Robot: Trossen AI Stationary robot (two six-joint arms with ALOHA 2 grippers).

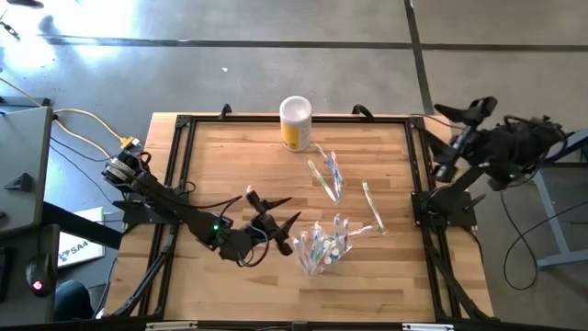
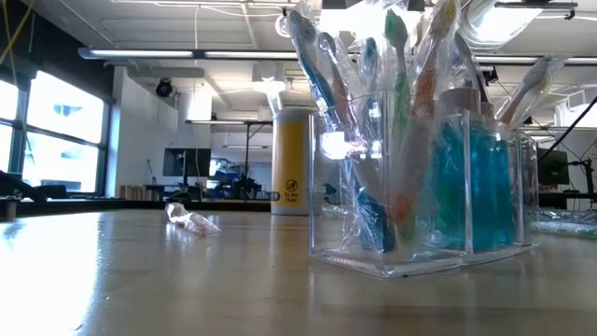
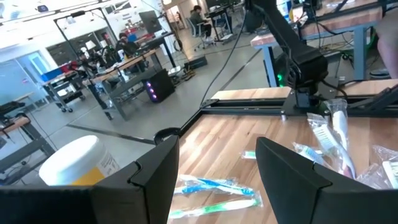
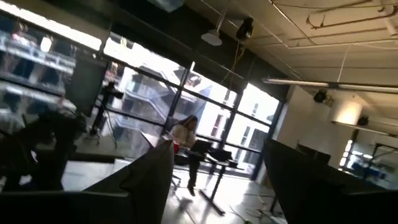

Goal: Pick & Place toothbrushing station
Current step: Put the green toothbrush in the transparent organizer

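A clear acrylic holder [image 1: 322,246] stands near the table's front centre and holds several plastic-wrapped toothbrushes and a teal item [image 2: 485,187]. It also shows in the low view [image 2: 420,187]. More wrapped toothbrushes lie flat on the wood: a few [image 1: 328,175] at the centre and one [image 1: 372,207] to their right. My left gripper [image 1: 280,210] is open and empty, just left of the holder. Through its fingers, the left wrist view [image 3: 217,168] shows a blue [image 3: 214,185] and a green [image 3: 217,205] wrapped toothbrush. My right gripper [image 4: 217,186] is open and empty at the table's right edge [image 1: 455,147].
A yellow canister with a white lid [image 1: 296,122] stands at the table's far edge, also in the low view [image 2: 291,159]. A black frame [image 1: 179,165] runs round the tabletop. Bare wood [image 1: 230,156] lies on the left half.
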